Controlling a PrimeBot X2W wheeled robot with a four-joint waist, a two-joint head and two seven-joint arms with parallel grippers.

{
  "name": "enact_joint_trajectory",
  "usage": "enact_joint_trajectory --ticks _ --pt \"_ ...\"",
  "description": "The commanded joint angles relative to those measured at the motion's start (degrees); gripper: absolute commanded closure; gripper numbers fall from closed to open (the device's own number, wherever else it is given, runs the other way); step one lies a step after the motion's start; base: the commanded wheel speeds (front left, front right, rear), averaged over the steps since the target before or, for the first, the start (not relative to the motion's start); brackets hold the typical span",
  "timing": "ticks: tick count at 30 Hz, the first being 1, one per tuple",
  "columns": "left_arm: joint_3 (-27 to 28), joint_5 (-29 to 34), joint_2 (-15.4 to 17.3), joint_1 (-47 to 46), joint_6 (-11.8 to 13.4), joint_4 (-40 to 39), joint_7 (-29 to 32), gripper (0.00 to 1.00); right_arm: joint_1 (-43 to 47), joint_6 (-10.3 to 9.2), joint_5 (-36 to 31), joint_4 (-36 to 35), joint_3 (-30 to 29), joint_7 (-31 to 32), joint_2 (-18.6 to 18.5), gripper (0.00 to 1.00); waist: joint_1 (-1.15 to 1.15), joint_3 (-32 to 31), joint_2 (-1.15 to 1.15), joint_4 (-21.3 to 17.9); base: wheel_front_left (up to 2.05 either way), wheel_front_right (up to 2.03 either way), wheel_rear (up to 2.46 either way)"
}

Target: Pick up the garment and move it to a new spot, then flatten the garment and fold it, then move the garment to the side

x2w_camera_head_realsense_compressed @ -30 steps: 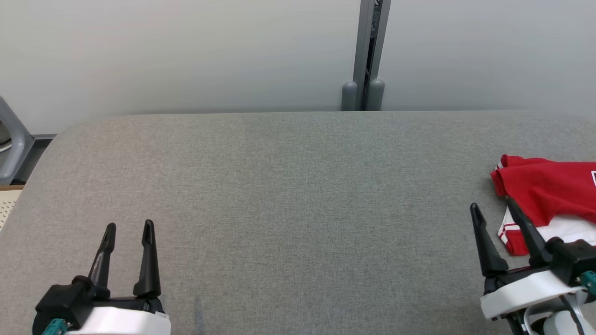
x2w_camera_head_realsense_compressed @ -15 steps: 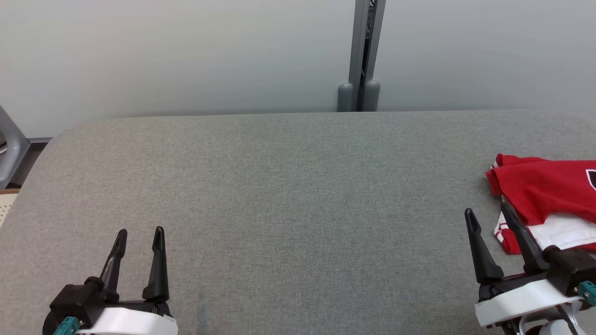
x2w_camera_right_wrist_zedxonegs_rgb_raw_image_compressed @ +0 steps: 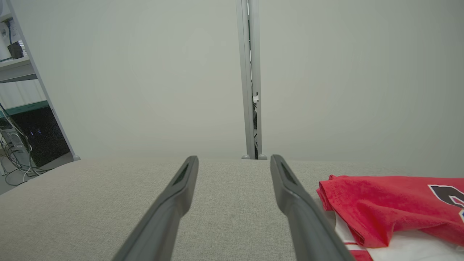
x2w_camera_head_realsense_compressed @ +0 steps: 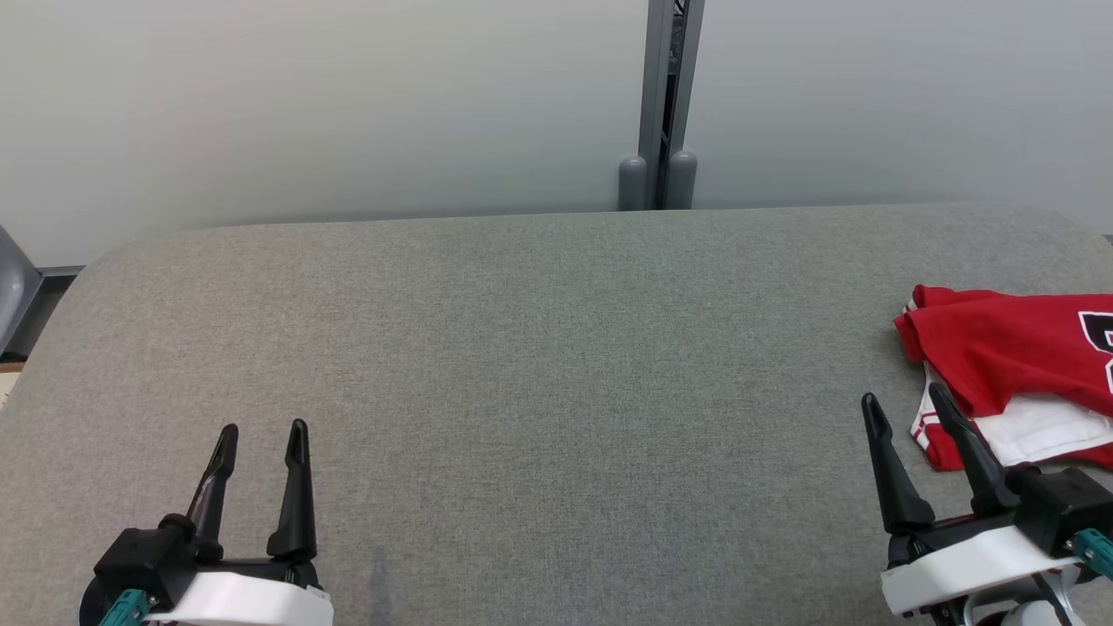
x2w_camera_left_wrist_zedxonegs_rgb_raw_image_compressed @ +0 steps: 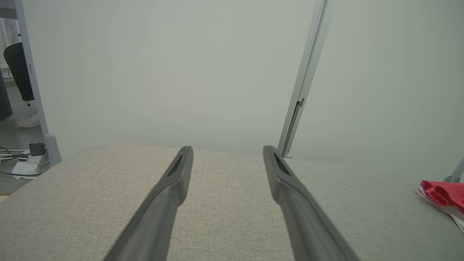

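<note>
The garment [x2w_camera_head_realsense_compressed: 1009, 356] is a red and white shirt with a dark printed mark, lying bunched at the right edge of the grey table [x2w_camera_head_realsense_compressed: 556, 348]; it also appears in the right wrist view [x2w_camera_right_wrist_zedxonegs_rgb_raw_image_compressed: 384, 210] and at the far right of the left wrist view [x2w_camera_left_wrist_zedxonegs_rgb_raw_image_compressed: 444, 194]. My right gripper [x2w_camera_head_realsense_compressed: 904, 404] stands open just left of the garment's near corner, with nothing between its fingers. At the lower left, my left gripper [x2w_camera_head_realsense_compressed: 263, 432] is open and empty over bare table.
A pale partition wall with a grey vertical post [x2w_camera_head_realsense_compressed: 663, 104] runs behind the table's far edge. A grey frame part [x2w_camera_head_realsense_compressed: 13, 287] shows past the table's left end. Cables and shelving [x2w_camera_right_wrist_zedxonegs_rgb_raw_image_compressed: 18, 145] stand off to the left.
The head camera has turned right, shifting the picture left. The left gripper sits slightly lower and further right in the picture than a second ago. Both grippers stay open.
</note>
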Motion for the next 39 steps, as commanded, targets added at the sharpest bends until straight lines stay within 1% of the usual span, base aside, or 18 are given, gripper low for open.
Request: enact_joint_trajectory --ticks 1,14,15,18,28,39 --pt "-0.02 -0.09 0.16 -0.67 -0.09 -0.04 0.02 0.00 0.08 -0.01 0.11 -0.12 0.02 -0.23 -0.18 0.00 0.00 0.00 0.00 0.00 0.00 0.00 0.00" --pt "-0.18 -0.50 0.13 -0.55 -0.10 1.39 0.01 0.00 -0.08 -0.01 0.62 0.56 0.79 -0.23 -0.16 0.00 0.00 -0.20 0.00 -0.10 0.00 0.00 0.00" --pt "-0.20 -0.45 -0.07 0.00 0.00 1.62 0.00 1.00 0.04 0.00 0.34 0.59 0.84 0.00 0.07 1.00 0.00 -0.21 0.00 -0.11 0.00 0.00 0.00" --pt "-0.23 -0.85 -0.48 0.93 0.00 3.03 0.20 1.00 0.96 0.00 0.73 1.65 1.11 0.13 0.75 1.00 0.00 -0.20 0.00 -0.13 0.00 0.00 0.00" --pt "0.42 -11.33 -0.39 -0.28 -0.01 3.17 3.18 1.00 0.44 0.00 11.30 1.94 -0.58 2.68 1.24 1.00 0.00 -0.15 0.00 -0.18 0.00 0.00 0.00" --pt "0.96 -21.54 -0.31 -1.41 -0.02 3.24 5.99 1.00 -0.18 0.00 21.44 2.32 -2.31 5.23 1.79 1.00 0.00 -0.10 0.00 -0.25 0.00 0.00 0.00"
